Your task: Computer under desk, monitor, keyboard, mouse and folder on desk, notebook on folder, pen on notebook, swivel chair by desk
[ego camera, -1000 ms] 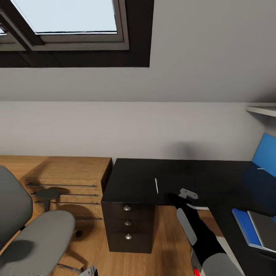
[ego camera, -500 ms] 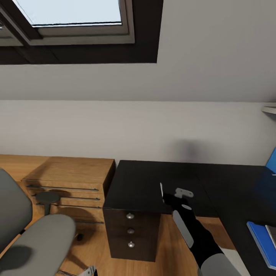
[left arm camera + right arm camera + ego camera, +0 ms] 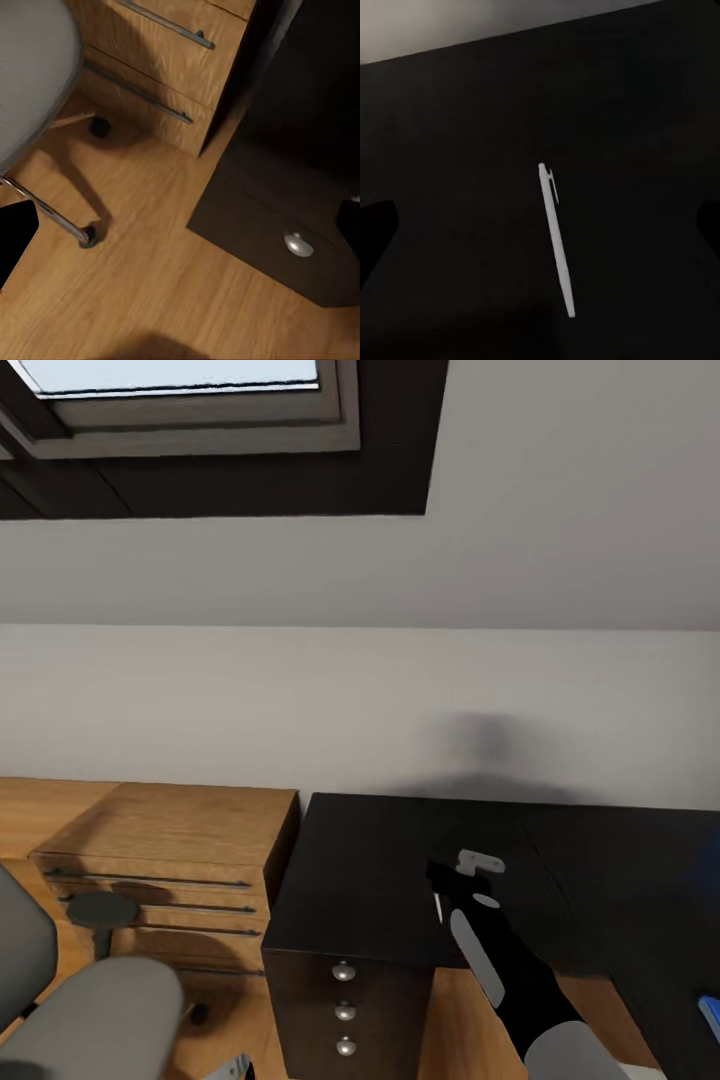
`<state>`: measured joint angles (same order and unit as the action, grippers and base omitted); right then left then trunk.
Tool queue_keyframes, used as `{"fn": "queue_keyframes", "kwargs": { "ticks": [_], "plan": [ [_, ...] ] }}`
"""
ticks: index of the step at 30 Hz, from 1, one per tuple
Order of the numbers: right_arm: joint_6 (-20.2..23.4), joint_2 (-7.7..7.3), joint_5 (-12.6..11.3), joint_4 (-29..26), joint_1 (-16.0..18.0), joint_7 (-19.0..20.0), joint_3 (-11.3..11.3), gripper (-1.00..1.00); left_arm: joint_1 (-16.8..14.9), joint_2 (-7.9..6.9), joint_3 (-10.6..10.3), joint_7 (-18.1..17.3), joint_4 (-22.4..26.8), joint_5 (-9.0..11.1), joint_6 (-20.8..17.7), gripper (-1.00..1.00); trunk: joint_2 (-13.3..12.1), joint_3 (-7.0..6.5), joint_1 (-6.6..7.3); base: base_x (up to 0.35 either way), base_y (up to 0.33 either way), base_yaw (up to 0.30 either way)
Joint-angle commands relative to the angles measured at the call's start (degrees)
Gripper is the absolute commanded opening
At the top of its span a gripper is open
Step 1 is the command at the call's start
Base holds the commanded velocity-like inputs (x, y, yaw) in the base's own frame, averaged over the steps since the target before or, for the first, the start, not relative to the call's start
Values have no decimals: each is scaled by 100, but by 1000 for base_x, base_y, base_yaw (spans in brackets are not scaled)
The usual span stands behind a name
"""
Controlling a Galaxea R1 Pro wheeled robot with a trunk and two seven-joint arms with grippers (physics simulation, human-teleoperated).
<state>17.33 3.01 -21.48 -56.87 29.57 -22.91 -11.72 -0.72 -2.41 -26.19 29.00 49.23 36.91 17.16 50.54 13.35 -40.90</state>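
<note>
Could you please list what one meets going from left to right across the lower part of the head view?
Grey upholstered swivel chair → low light-wood cabinet with long metal handles → dark drawer unit with round silver knobs → thin white pen on the black desk top → black and grey right arm → bright blue folder corner.

Black right arm [image 3: 515, 980], grey panels
</note>
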Motion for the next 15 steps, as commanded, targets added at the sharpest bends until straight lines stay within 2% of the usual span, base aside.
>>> {"fn": "queue_keyframes", "kwargs": {
  "ticks": [1,9,15],
  "plan": [
    [21,-2,-41,-7,5,-47,-15,100,-8,-11,-34,30,5,57,42,100,6,8,-4,184,239,0],
    [23,1,47,-1,5,-47,-148,100,-8,-14,-6,38,6,59,50,100,6,8,-4,75,263,0],
    [24,6,73,24,5,-47,-341,100,-8,-8,-8,51,7,55,57,100,6,8,-4,11,82,0]
  ]
}}
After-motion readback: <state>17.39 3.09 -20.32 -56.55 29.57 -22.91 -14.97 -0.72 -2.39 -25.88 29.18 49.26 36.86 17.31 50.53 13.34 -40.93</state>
